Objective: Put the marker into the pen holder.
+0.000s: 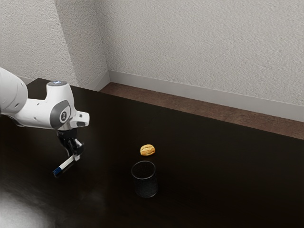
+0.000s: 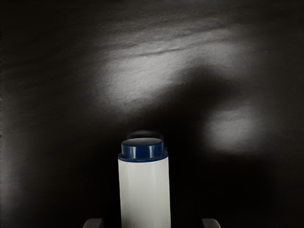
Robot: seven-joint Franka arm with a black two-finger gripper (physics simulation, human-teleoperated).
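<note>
In the exterior view the gripper point(image 1: 76, 155) is low over the table at the arm's end, around the white marker's point(image 1: 66, 163) far part. The marker slants from it toward the exterior view's lower left, blue end outward. In the wrist view the marker point(image 2: 145, 192) lies between the two tips of the gripper point(image 2: 152, 223), a dark gap on either side, so the gripper is open. Whether the marker rests fully on the table cannot be told. The dark, round pen holder point(image 1: 146, 186) stands upright near the exterior view's lower middle, apart from the gripper.
A yellow-brown, walnut-like object point(image 1: 147, 150) lies just behind the pen holder on the black table point(image 1: 213, 166). The table's far edge runs along a brown floor strip and a pale wall point(image 1: 199, 47).
</note>
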